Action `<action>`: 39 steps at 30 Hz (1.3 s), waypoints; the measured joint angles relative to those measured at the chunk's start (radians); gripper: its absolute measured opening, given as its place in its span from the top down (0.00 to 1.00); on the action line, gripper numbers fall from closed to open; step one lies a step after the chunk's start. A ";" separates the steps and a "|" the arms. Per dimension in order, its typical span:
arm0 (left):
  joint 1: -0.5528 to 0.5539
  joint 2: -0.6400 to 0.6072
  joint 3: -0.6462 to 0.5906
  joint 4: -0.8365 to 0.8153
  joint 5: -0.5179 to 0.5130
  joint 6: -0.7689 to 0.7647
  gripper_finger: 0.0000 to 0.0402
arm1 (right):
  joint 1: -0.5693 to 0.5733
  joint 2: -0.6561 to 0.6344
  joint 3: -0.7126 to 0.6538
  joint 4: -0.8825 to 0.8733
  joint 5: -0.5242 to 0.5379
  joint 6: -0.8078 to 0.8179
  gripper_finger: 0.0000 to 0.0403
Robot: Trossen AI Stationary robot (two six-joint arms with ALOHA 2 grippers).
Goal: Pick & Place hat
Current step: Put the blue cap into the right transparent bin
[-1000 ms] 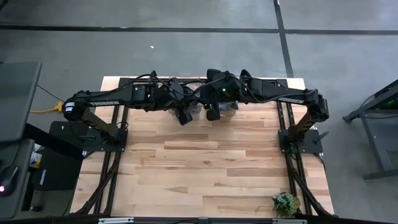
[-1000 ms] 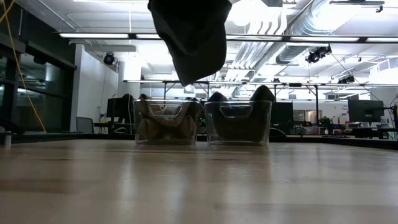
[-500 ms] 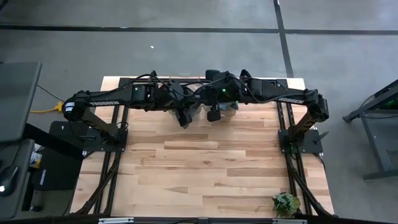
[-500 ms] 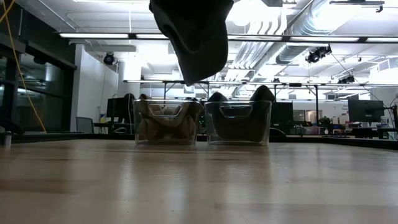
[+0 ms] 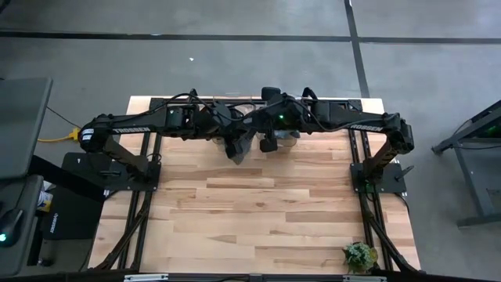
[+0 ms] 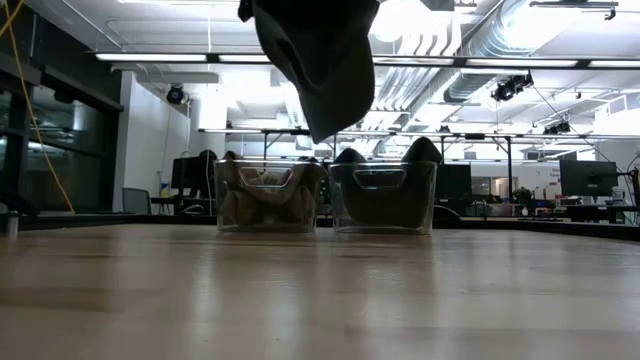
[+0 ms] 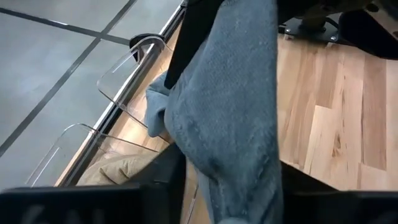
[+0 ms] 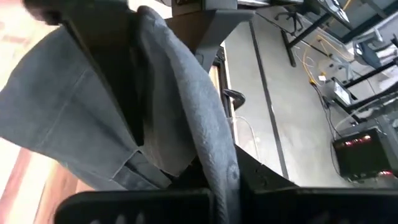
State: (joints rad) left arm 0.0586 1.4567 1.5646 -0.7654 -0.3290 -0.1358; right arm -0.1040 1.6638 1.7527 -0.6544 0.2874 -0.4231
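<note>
A grey hat (image 6: pixel 315 60) hangs in the air over the table's far middle, between my two grippers; it also shows as grey cloth (image 5: pixel 243 146) in the high view. My right gripper (image 5: pixel 267 143) is shut on it. My left gripper (image 5: pixel 233 149) stands open, and the hat's cloth (image 7: pixel 230 118) runs down between its fingers. Behind the hat, two clear bins stand at the far edge, one with tan hats (image 6: pixel 267 198) and one with dark hats (image 6: pixel 383 195). My left gripper has the hat's cloth between its two fingers, but I cannot tell whether they touch it. My right gripper pinches a thin edge of the hat (image 8: pixel 219 152) between its two fingers, slanting down from the table's right. The hat hangs slack below, clear of the table.
A small green plant (image 5: pixel 360 256) stands at the near right corner. The wooden table top (image 5: pixel 258 211) stretches from the arms to the near edge. The clear bins' rims (image 7: pixel 127 59) lie right below and behind the hat.
The hat's hanging lower end has swung a little toward the table's right edge and still hangs clear of the table. Both arms have stayed where they were.
</note>
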 joint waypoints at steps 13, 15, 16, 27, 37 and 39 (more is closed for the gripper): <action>-0.001 -0.019 0.000 0.010 -0.111 -0.035 0.43 | -0.002 0.000 0.000 -0.021 0.187 0.052 1.00; 0.000 -0.031 -0.002 -0.008 -0.111 -0.066 0.43 | -0.002 0.000 0.000 -0.021 0.229 0.064 1.00; 0.000 -0.038 -0.003 -0.015 -0.112 -0.085 0.43 | -0.002 -0.001 0.000 -0.022 0.247 0.071 1.00; 0.000 -0.144 -0.003 -0.253 -0.127 -0.352 0.48 | -0.037 -0.063 0.000 -0.135 0.347 0.215 1.00; 0.000 -0.395 -0.306 -0.145 -0.040 -0.575 0.55 | -0.061 -0.182 0.000 -0.238 0.367 0.311 1.00; 0.000 -0.449 -0.376 -0.108 -0.017 -0.612 0.56 | -0.061 -0.193 -0.004 -0.267 0.389 0.337 1.00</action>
State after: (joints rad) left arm 0.0582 1.0078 1.1888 -0.8731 -0.3463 -0.7474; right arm -0.1646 1.4708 1.7483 -0.9213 0.6767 -0.0860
